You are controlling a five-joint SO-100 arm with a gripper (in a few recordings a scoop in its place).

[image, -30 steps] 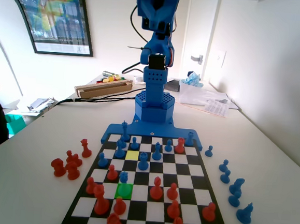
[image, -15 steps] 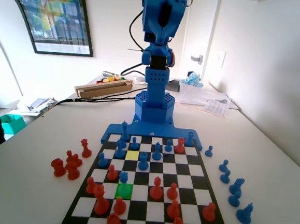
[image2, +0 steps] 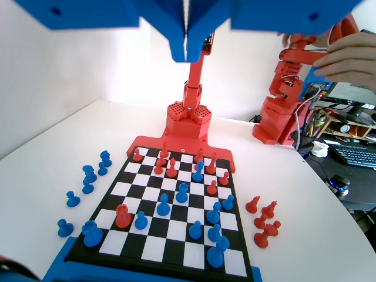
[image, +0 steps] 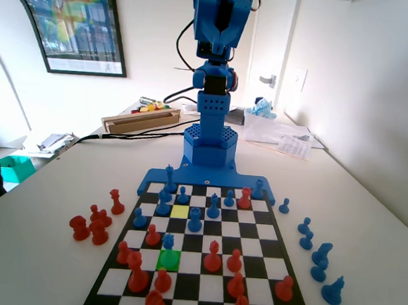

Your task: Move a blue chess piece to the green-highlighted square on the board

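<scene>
A small blue chess piece (image: 169,241), a pawn, stands at the far edge of the green-highlighted square (image: 169,261), left of the middle of the board (image: 254,231). In the wrist view this pawn (image2: 198,171) sits among red pieces in the board's far half. My gripper (image: 216,44) hangs high above the arm's base, well behind and above the board. Seen from the wrist, the gripper (image2: 187,56) has its jaws pressed together with nothing between them.
A yellow square (image: 179,211) lies two rows from the far end. Red pieces (image: 213,256) crowd the near rows and blue ones (image: 195,220) the far rows. Captured red pieces (image: 92,225) lie left of the board, blue ones (image: 319,264) right.
The arm has drawn its gripper a little lower and further back over its base. The pieces on the board have not moved.
</scene>
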